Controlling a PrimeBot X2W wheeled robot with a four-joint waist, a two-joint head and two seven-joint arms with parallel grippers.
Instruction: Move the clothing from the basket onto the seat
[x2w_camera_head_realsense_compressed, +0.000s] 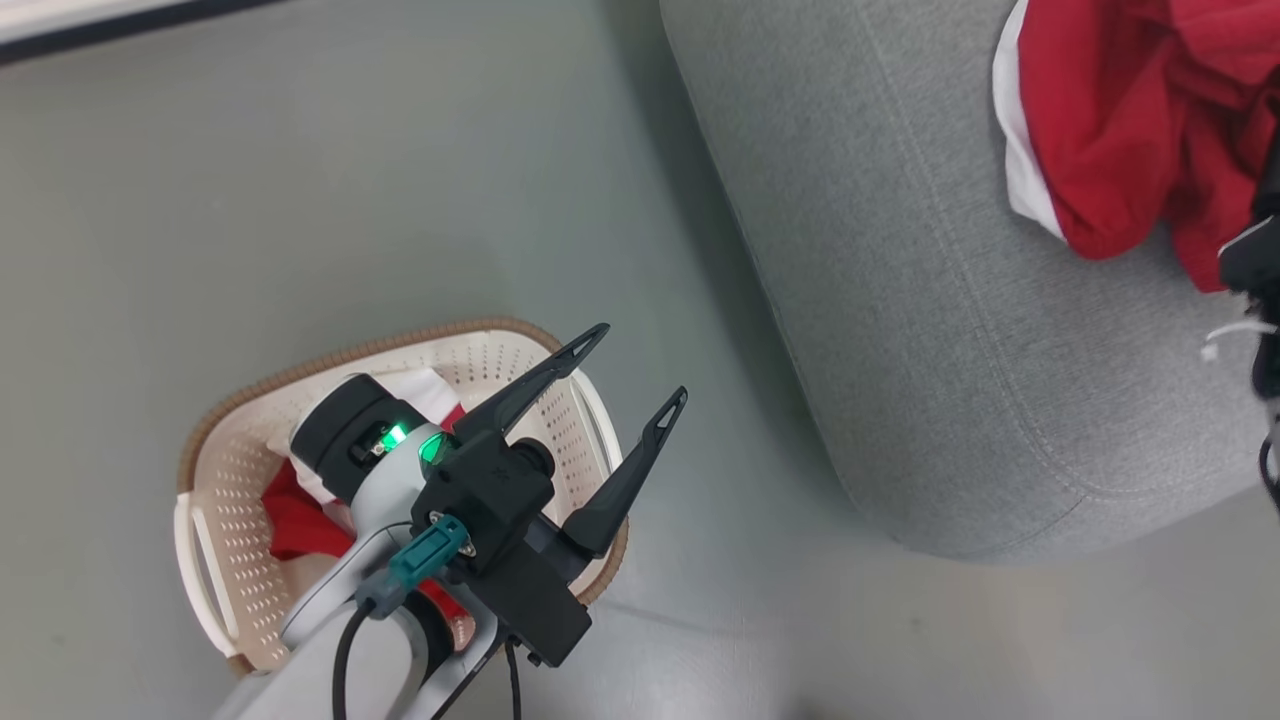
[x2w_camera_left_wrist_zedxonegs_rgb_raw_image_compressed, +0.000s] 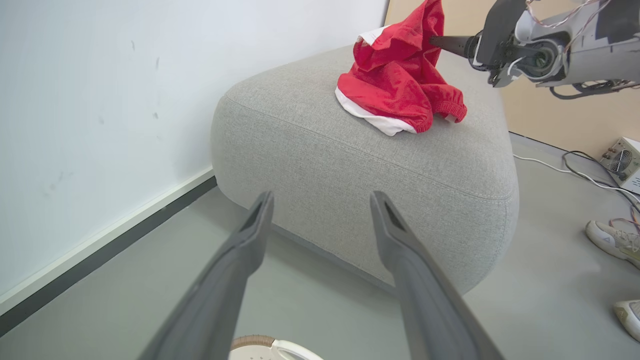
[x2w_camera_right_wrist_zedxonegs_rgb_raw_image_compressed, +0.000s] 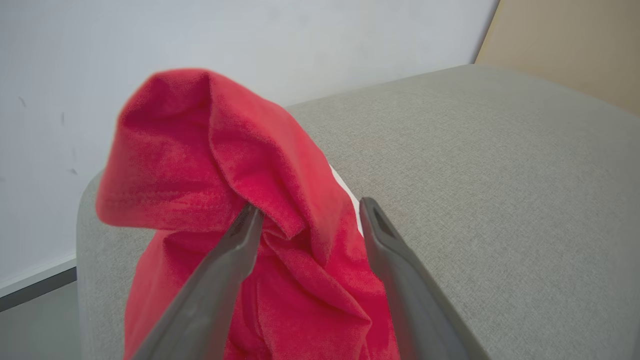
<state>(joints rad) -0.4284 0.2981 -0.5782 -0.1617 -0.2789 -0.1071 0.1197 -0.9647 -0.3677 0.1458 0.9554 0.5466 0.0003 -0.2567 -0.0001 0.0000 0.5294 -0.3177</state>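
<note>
The left gripper (x2w_camera_head_realsense_compressed: 640, 362) hangs with its two dark fingers spread wide and nothing between them. Directly beneath its wrist and forearm the basket (x2w_camera_head_realsense_compressed: 232, 530) sits on the grey floor (x2w_camera_head_realsense_compressed: 200, 200). Inside the basket, partly hidden under the arm, lies a crumpled red cloth (x2w_camera_head_realsense_compressed: 300, 525) with a white patch. Ahead of this gripper's fingertips and to their right, across a strip of floor, stands the seat (x2w_camera_head_realsense_compressed: 900, 300), apart from the basket. On the seat's top, well beyond the left gripper, a red and white garment (x2w_camera_head_realsense_compressed: 1120, 130) rests in a heap, with one fold rising to a peak. The right gripper (x2w_camera_right_wrist_zedxonegs_rgb_raw_image_compressed: 310, 207) is at that peak. Its fingers stand apart, open, and the raised fold lies between them, draped against the left-hand finger in its own wrist view. The other finger looks clear of the cloth, though I cannot be sure. In the left wrist view, below and to the right of the right gripper, cables (x2w_camera_left_wrist_zedxonegs_rgb_raw_image_compressed: 575, 165) trail over the floor past the seat, and a pair of pale shoes (x2w_camera_left_wrist_zedxonegs_rgb_raw_image_compressed: 612, 240) stands near them
</note>
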